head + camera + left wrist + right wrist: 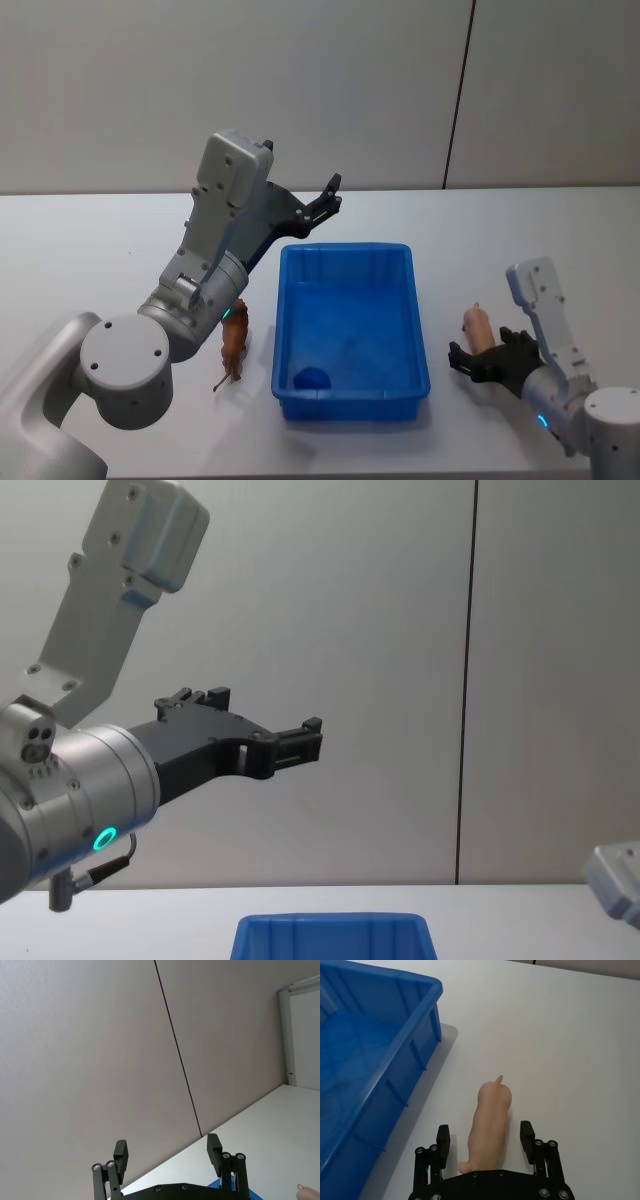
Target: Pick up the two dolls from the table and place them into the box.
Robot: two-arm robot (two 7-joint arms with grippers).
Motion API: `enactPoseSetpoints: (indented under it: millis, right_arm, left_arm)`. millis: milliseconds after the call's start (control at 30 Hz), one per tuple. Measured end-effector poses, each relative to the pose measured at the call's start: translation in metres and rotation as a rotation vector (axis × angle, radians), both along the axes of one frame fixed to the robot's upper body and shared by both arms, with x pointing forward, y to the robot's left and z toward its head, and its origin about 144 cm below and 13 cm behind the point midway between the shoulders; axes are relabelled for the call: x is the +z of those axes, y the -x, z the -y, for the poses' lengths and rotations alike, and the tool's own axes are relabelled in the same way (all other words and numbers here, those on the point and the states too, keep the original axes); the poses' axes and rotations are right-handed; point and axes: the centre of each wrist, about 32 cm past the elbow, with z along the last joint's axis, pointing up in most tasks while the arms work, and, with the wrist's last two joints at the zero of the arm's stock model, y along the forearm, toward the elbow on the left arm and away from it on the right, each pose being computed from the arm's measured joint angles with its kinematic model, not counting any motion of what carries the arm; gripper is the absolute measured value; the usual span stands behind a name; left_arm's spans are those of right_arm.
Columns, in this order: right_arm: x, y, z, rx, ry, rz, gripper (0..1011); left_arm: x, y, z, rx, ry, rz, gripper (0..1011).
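The blue box (281, 330) stands mid-table on the white table (90, 250). A brown animal doll (234, 345) lies just left of it, partly behind my left arm. A pink doll (477, 324) lies right of the box. My right gripper (478, 362) is low at the table, open, its fingers (526, 1133) either side of the pink doll (490, 1117) without closing on it. My left gripper (333, 194) is raised above the box's far left corner, open and empty, pointing at the wall (167, 1149).
A small dark blue round thing (312, 378) sits in the box's near left corner. The box's rim (395, 980) is close beside the right gripper. Bare tabletop extends left, right and behind the box.
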Motion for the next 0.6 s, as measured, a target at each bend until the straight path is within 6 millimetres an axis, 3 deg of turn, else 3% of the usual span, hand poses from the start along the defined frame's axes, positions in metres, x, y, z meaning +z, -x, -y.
enactPoseSetpoints:
  millis: [600]
  right_arm:
    - [-0.0036, -0.0050, -0.0028, 0.011, -0.034, 0.006, 371]
  left_arm:
    - [0.0000, 0.0000, 0.0000, 0.000, 0.000, 0.000, 1001]
